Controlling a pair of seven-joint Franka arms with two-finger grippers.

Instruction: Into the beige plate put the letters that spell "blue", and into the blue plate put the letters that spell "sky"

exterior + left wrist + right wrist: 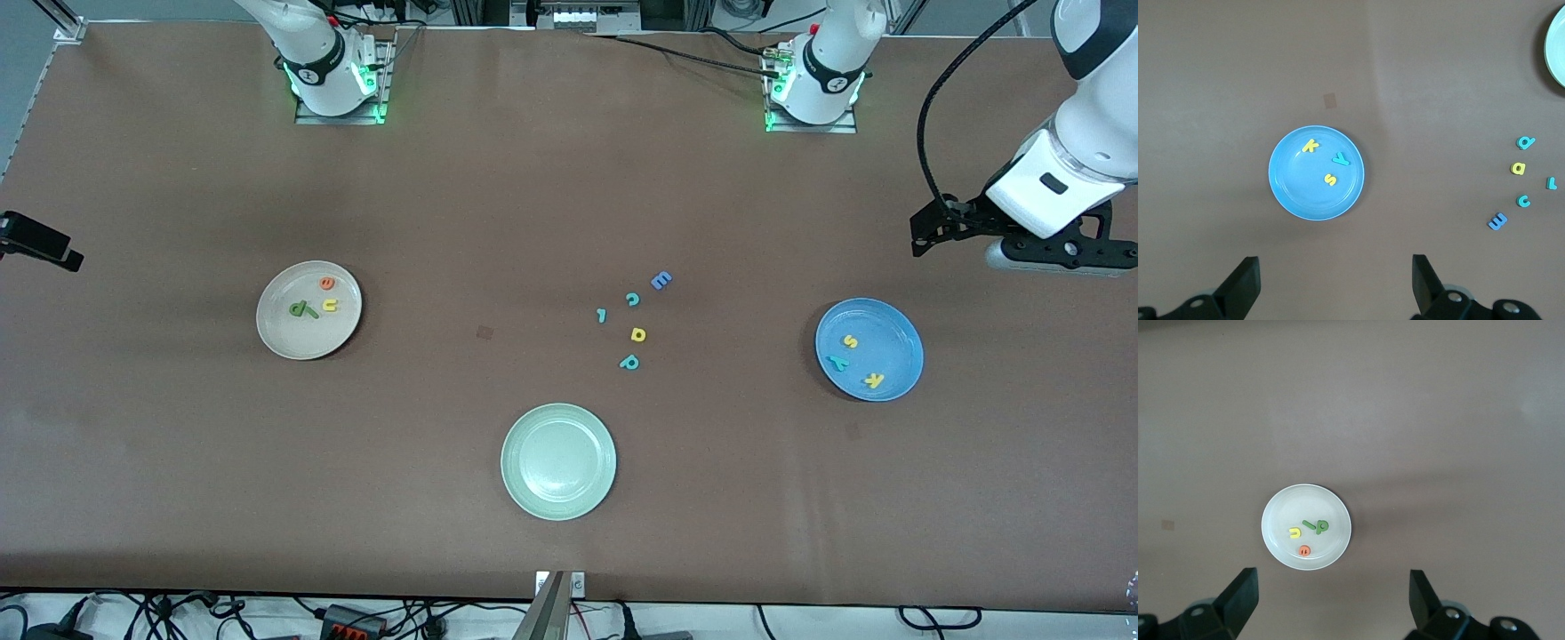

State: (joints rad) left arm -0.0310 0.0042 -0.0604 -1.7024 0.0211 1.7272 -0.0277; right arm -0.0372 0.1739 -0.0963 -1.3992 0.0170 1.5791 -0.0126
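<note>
The job looks done, going by how things lie. Four small letters are seen in the beige plate [308, 309], which sits toward the right arm's end of the table: the green b [300, 308], the thin green l [312, 311] touching it, the yellow u [330, 305] and the orange e [327, 284]. Three small letters are seen in the blue plate [869, 348], which sits toward the left arm's end: the yellow s [850, 341], the teal y [837, 362] and the yellow k [874, 380].

Five other letters are left on the bare table between the two plates: a blue E [661, 281], a teal c [632, 300], a teal l-like piece [602, 315], a yellow a [637, 334] and a teal p [629, 362]. These are not needed. The pale green plate [558, 460], nearer to the front camera, has nothing in it.

The left gripper [1335, 277] is held high over the table by the blue plate, with its jaws spread wide and nothing in them. The right gripper [1331, 593] is held high by the beige plate, jaws spread wide too, and nothing is held. No step seems to be left.
</note>
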